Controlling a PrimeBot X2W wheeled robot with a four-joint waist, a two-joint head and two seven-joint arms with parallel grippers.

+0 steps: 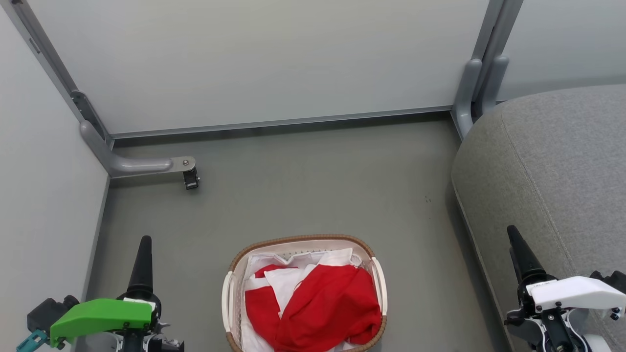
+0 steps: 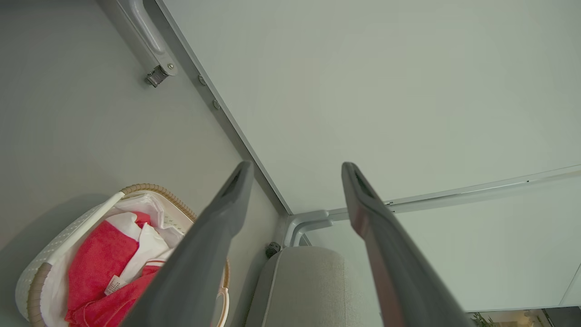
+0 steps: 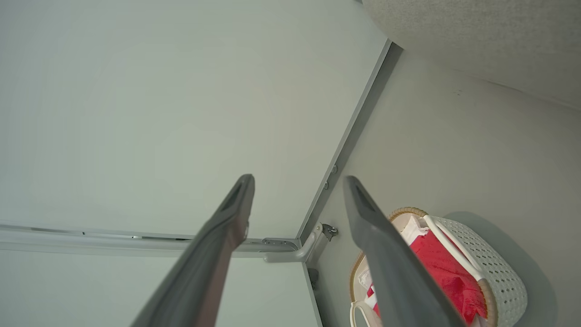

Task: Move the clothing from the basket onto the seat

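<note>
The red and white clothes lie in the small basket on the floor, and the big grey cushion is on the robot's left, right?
No: the head view shows the large rounded grey fabric seat on the robot's right. The soft red and white clothing does lie in the small oval cream-white plastic basket on the grey floor.

You had both arms low, one at each lower corner of the head view. The left end effector [image 1: 145, 242], ahead of its green wrist housing [image 1: 100, 315], pointed forward, its fingers [image 2: 218, 227] spread apart and empty. The right end effector [image 1: 511, 231], ahead of its white wrist housing [image 1: 577, 292], matched that pose, its fingers [image 3: 386, 254] parted and gripping nothing.
</note>
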